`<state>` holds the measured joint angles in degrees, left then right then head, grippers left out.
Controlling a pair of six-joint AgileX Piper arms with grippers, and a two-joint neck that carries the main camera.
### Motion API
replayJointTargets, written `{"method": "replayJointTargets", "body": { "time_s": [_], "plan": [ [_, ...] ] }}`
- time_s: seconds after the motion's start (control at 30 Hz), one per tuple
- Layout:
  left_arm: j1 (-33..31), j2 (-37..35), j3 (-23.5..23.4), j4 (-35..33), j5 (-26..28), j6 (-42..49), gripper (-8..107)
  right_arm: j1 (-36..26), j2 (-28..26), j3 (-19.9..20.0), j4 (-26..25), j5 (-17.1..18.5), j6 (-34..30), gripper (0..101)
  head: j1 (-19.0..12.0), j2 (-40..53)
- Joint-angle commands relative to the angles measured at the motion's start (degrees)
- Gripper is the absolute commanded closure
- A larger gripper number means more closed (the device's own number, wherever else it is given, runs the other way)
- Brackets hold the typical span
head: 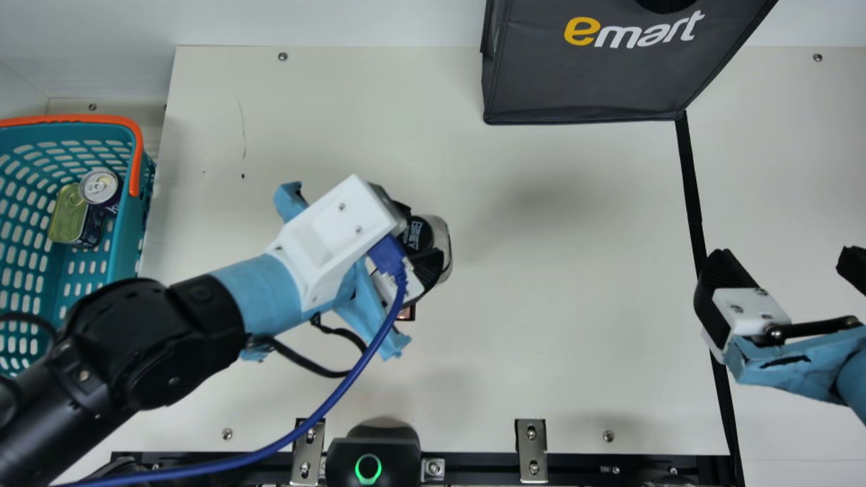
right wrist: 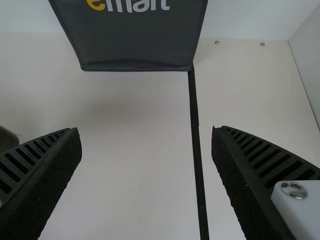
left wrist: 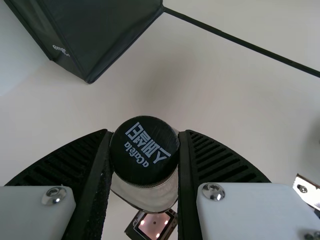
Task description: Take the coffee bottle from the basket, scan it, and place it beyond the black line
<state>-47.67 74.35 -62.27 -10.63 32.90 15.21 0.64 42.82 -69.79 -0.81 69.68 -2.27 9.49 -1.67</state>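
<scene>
Your coffee bottle is cap-up: round black cap w/ white lettering, pale shiny body below. It's over the counter, L of ctr, abt midway btwn far & near edges; can't tell if base touches. Your L gripper has its ribbed fingers closed on it, one each side at cap level. Small scanner w/ lit pinkish face is just beside it in your main view, toward the near edge.

Room for you: broad cream stretch runs from bottle R to the black line, which goes from the dark bag at the far edge down to the near edge, toward R side. More counter lies beyond it. Your R gripper is over that side, fingers wide apart; its wrist view has the line btwn them. Basket w/ 2 cans is by the L edge.
</scene>
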Motion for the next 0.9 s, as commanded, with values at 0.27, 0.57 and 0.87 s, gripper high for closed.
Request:
{"method": "replayJointTargets", "body": {
  "time_s": [0.27,0.57,0.87],
  "plan": [
    [-1.4,6.7,-3.8,1.4,-2.5,-0.7,89,0.0,0.0,0.0,0.0,0.1,0.0,10,-1.6,0.1],
    [-2.8,11.2,-5.7,3.7,-6.8,-1.7,89,0.0,0.0,0.0,0.0,0.1,0.0,10,-1.6,0.1],
    [-4.0,13.8,-5.7,5.8,-9.9,-4.3,89,0.0,0.0,0.0,0.0,0.1,0.0,10,-1.6,0.1]
  ]
}}
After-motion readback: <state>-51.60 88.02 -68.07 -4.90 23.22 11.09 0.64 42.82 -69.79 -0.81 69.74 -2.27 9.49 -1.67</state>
